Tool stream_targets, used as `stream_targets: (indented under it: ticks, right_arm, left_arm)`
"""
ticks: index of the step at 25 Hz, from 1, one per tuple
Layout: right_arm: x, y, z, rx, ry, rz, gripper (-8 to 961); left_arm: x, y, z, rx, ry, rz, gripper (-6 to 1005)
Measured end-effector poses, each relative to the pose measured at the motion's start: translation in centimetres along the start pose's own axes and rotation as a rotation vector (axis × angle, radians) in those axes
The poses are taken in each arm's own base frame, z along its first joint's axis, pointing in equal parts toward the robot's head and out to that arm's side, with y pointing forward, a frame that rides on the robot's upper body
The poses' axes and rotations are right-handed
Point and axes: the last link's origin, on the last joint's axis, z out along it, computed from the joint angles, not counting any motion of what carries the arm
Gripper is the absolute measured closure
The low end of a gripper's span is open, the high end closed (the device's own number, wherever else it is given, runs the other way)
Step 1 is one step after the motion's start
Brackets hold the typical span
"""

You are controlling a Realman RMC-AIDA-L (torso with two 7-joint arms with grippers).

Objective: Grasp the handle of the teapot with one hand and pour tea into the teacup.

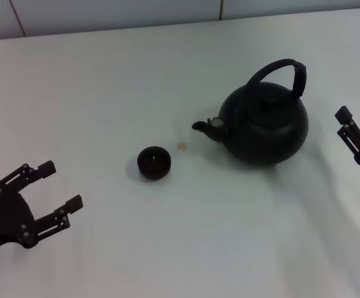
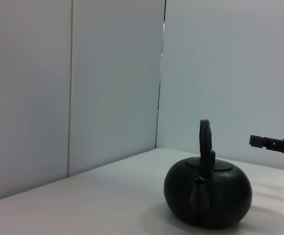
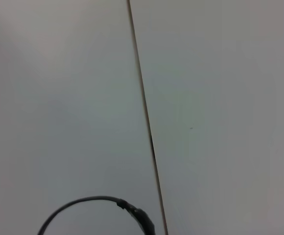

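The matte-black teapot [image 1: 265, 124] stands upright on the white table, right of centre, its spout [image 1: 206, 126] pointing left toward the teacup [image 1: 153, 162]. Its arched black handle [image 1: 283, 76] rises over the top; the handle's arc also shows in the right wrist view [image 3: 107, 208], and the pot shows in the left wrist view [image 2: 208, 191]. The small black teacup sits to the left of the spout, with a small amber drop [image 1: 182, 146] on the table between them. My left gripper [image 1: 61, 192] is open at the lower left. My right gripper [image 1: 359, 113] is open at the right edge, beside the teapot, apart from it.
The white table [image 1: 167, 74] ends at a pale panelled wall [image 1: 105, 12] at the back. The right gripper's fingertip [image 2: 259, 142] shows beyond the pot in the left wrist view.
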Motion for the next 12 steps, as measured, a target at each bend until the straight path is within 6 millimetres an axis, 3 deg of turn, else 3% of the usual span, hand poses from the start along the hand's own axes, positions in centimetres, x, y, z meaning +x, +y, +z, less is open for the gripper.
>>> stream_targets:
  ticks: [6, 7, 12]
  right_arm:
    - [-1.4, 0.0, -0.1, -0.173, -0.013, 0.006, 258]
    - [-2.1, -0.4, 0.1, -0.298, 0.033, 0.005, 258]
    - [-3.8, -1.5, 1.1, -0.546, 0.202, -0.010, 258]
  left_arm:
    - [0.2, -0.2, 0.2, -0.013, 0.000, -0.016, 187]
    - [0.4, -0.3, 0.3, -0.022, -0.003, -0.023, 187]
    - [1.7, -1.6, 0.5, -0.089, -0.030, -0.049, 187]
